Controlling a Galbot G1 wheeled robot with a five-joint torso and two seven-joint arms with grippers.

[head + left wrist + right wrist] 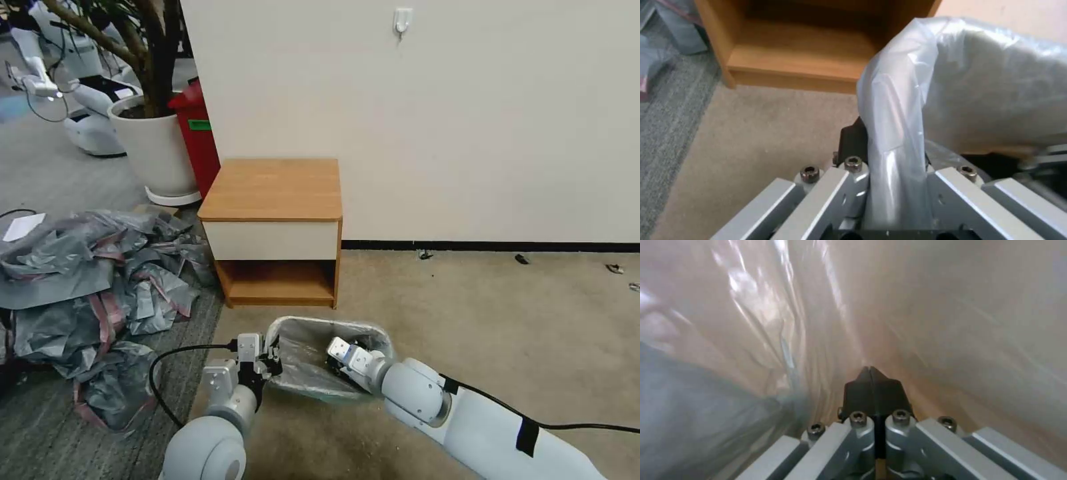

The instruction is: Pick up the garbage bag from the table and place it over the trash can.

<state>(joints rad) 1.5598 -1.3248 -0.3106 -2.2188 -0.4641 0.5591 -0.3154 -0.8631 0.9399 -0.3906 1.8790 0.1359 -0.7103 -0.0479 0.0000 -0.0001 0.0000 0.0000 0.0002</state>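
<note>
On beige carpet before a white wall, we see the table [270, 189] with the can [330, 325] just in front of it, the bag [303, 363] draped inside and over its rim. Our left gripper [272, 363] pinches the bag's near-left rim; one finger [852, 141] is half hidden by plastic. Our right gripper [871, 380] sits inside the bag, fingers pressed together, holding nothing we can make out.

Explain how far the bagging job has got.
Done: the wooden nightstand is bare; the thin translucent grey garbage bag drapes the pale green rectangular bin. In hand: left hand clamps a fold outside; right hand, shut, presses inside. Left: seating the rim.
</note>
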